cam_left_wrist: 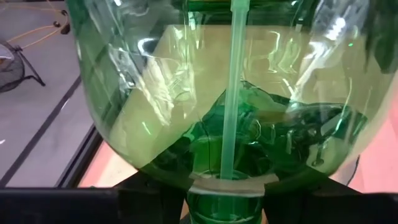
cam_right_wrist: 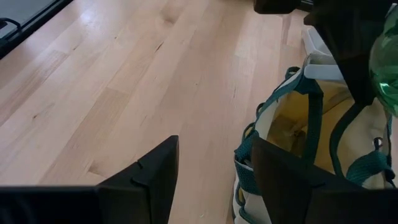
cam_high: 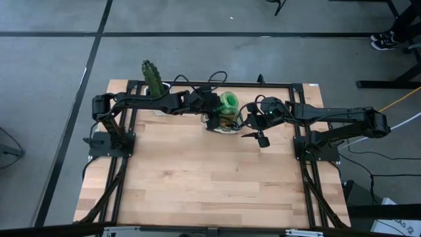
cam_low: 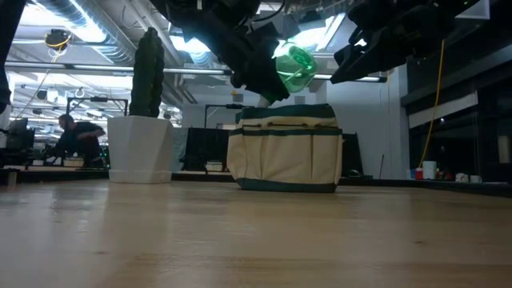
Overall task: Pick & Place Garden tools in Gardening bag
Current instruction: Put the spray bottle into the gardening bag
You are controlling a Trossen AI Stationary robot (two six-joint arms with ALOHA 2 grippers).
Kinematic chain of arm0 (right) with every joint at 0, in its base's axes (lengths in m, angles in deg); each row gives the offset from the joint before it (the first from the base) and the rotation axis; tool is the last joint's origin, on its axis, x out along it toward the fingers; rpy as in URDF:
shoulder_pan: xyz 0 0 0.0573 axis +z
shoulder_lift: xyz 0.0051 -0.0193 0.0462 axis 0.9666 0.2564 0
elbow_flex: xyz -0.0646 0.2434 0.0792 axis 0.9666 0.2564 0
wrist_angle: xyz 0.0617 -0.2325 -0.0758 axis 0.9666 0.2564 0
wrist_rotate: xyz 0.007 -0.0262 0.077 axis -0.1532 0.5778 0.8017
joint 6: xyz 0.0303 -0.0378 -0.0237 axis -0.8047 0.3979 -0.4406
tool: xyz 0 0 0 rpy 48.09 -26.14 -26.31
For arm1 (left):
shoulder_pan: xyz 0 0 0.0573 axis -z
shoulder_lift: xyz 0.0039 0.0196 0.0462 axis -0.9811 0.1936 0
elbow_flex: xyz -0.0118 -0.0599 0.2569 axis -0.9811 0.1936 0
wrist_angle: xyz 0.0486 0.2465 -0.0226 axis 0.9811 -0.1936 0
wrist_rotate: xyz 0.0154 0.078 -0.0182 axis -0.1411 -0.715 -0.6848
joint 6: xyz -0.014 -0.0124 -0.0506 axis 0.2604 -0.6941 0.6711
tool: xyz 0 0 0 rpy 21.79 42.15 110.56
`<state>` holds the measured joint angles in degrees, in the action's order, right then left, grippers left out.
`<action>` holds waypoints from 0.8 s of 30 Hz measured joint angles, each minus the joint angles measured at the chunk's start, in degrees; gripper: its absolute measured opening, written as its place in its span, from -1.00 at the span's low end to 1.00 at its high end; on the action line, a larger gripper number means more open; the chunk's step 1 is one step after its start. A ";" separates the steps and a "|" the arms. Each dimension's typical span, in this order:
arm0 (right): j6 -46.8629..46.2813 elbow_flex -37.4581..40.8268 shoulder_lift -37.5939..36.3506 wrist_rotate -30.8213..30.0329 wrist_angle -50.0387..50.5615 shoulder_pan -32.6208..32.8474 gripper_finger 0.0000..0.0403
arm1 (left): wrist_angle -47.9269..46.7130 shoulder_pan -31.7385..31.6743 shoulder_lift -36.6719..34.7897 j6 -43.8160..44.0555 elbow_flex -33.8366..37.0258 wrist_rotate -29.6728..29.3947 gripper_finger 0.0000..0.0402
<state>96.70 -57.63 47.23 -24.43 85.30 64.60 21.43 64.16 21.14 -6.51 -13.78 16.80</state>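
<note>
We've got the left gripper point(cam_low: 268, 72) up in the air, its fingers pinching the green spray bottle point(cam_low: 294, 66), which hangs just above the open top of the gardening bag point(cam_low: 286, 156). Through the bottle's clear belly point(cam_left_wrist: 230, 106) we can make out the bag's cream inside right below the fingers. The right gripper point(cam_right_wrist: 211, 177) hovers just beside the bag point(cam_right_wrist: 298, 143) with its fingers spread and nothing between them. A cactus point(cam_high: 153, 79) in a white pot point(cam_low: 138, 150) stands on the table point(cam_high: 197, 178) behind the left arm.

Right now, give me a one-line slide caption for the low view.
Left gripper holds the green spray bottle above the gardening bag; cactus pot stands nearby.
</note>
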 joint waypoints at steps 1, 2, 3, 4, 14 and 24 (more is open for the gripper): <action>0.00 0.00 0.00 0.00 0.00 0.02 0.00 | 0.00 0.00 0.00 0.06 0.00 -0.10 -0.18; 0.00 -0.02 0.00 0.00 0.00 0.00 0.00 | 0.00 -0.02 0.00 0.09 0.00 -0.19 -0.17; 0.00 0.00 0.00 0.00 0.02 0.02 0.00 | 0.00 -0.04 0.00 0.09 0.00 -0.20 -0.17; 0.00 0.00 0.00 0.00 0.01 0.01 0.00 | 0.00 -0.03 0.00 0.07 0.00 -0.22 -0.17; 0.00 -0.02 0.00 0.00 0.00 0.02 0.00 | 2.68 0.00 0.00 -2.16 0.00 -2.67 -0.16; 0.00 -0.02 0.00 0.00 0.01 0.01 0.00 | -1.79 1.59 0.84 -6.97 0.11 -1.39 -0.22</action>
<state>96.70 -57.65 47.23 -24.43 85.31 64.61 19.64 65.75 21.98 -13.48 -13.68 15.40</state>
